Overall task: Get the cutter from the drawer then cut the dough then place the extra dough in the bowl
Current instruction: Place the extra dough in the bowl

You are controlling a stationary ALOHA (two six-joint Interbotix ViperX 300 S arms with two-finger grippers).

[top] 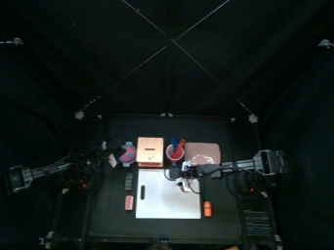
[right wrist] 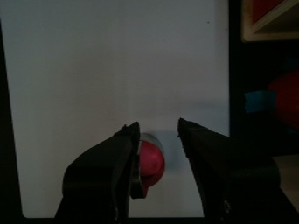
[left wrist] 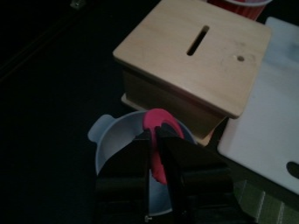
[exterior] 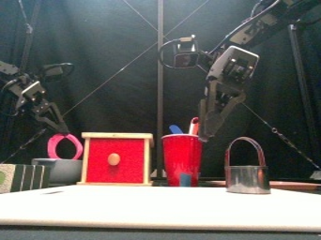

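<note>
My left gripper (left wrist: 163, 149) is shut on a pink dough ring (left wrist: 162, 125), holding it upright just over the blue-grey bowl (left wrist: 114, 140). In the front view the ring (exterior: 63, 146) hangs over the bowl (exterior: 56, 170), left of the wooden box (exterior: 115, 158). The metal cutter (exterior: 247, 169) stands on the white board (exterior: 163, 206) at the right. My right gripper (right wrist: 159, 131) hovers open above the board (right wrist: 105, 79). A red dough disc (right wrist: 151, 163) lies flat on the board beneath its jaws.
A red cup (exterior: 183, 157) with toy knives stands right of the box, near my right gripper (exterior: 207, 127). A pink tray (top: 205, 151) lies behind the board. A small orange toy lies right of the board, a green and a pinkish-red block left of it.
</note>
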